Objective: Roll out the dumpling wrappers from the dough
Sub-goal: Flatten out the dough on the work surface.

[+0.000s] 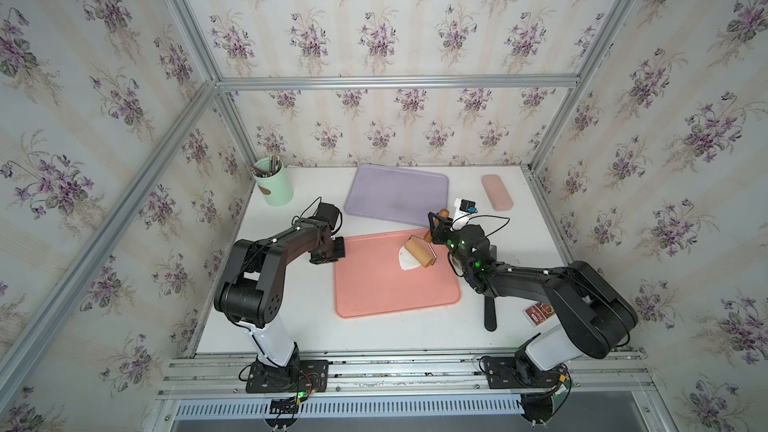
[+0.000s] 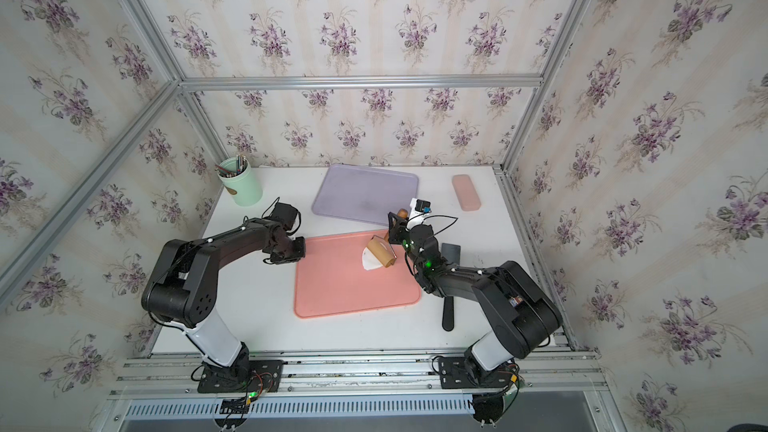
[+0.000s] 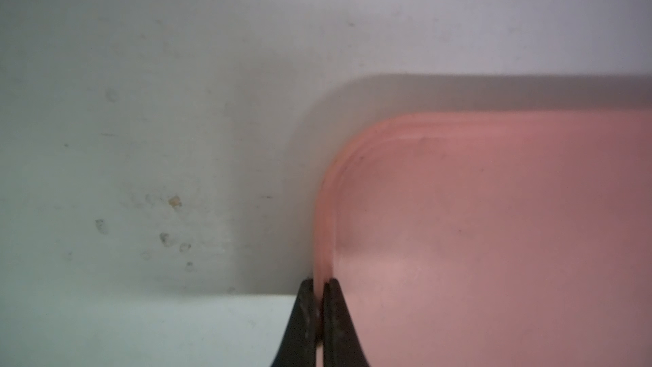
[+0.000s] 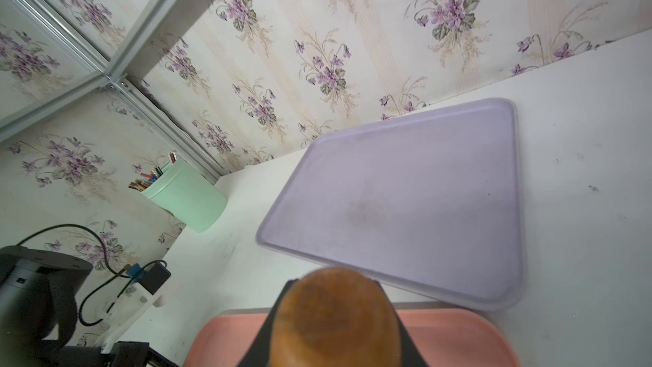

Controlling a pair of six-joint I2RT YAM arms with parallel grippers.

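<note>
My left wrist view alone shows my left pincer (image 3: 321, 282) clenched on the rim of the pink tray (image 3: 494, 241). Only the top views show the dough (image 1: 406, 260) on that tray, under the roller (image 1: 419, 254). My right pincer (image 1: 436, 227) grips its handle (image 4: 335, 323); a lilac tray (image 4: 405, 188) lies beyond.

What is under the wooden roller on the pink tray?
Flattened white dough sticks out from beneath the roller, lying on the pink tray. Whatever part lies under the roller is covered, so its full outline cannot be seen.
</note>
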